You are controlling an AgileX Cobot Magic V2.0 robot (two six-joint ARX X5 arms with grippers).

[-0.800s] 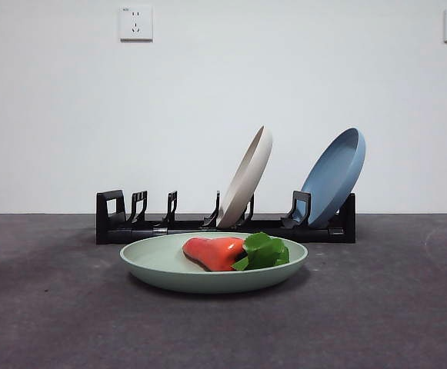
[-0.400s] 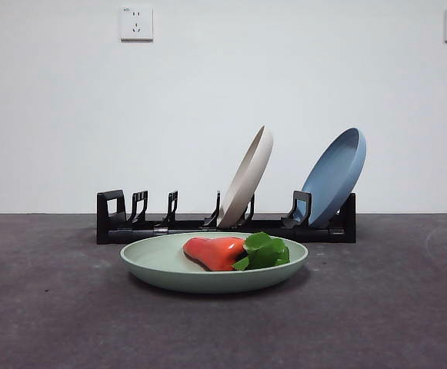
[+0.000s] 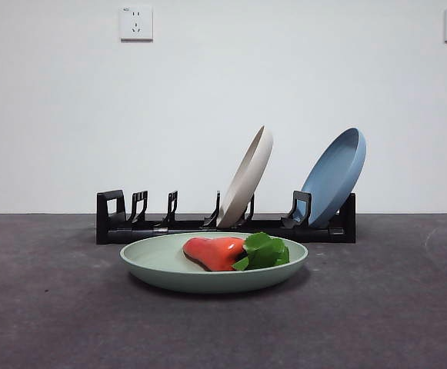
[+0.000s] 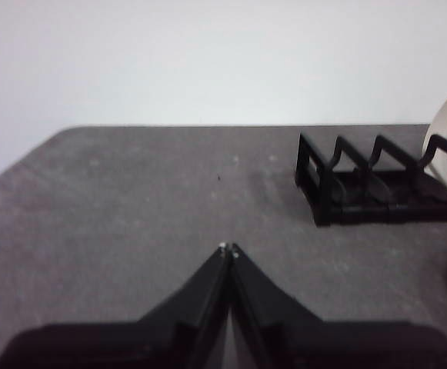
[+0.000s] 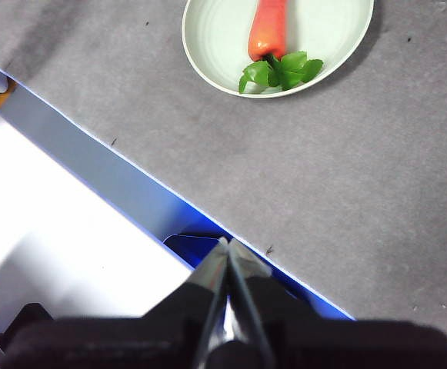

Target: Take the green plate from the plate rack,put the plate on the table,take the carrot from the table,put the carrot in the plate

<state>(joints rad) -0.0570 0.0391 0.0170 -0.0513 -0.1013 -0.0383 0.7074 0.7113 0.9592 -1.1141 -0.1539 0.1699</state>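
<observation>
The green plate (image 3: 169, 265) lies flat on the table (image 3: 54, 307) in front of the plate rack (image 3: 177, 224). The carrot (image 3: 215, 252) lies in the plate, its green top to the right. In the right wrist view the plate (image 5: 215, 38) and carrot (image 5: 269, 31) show far from my right gripper (image 5: 228, 244), which is shut and empty, held back over the table's edge. My left gripper (image 4: 228, 249) is shut and empty above bare table, apart from the rack's end (image 4: 323, 181). Neither gripper shows in the front view.
A cream-white plate (image 3: 248, 175) and a dusty-blue plate (image 3: 337, 173) lean in the rack's middle and right slots. The rack's left slots hold nothing. In the right wrist view a blue and white surface (image 5: 69, 223) lies beyond the table's edge.
</observation>
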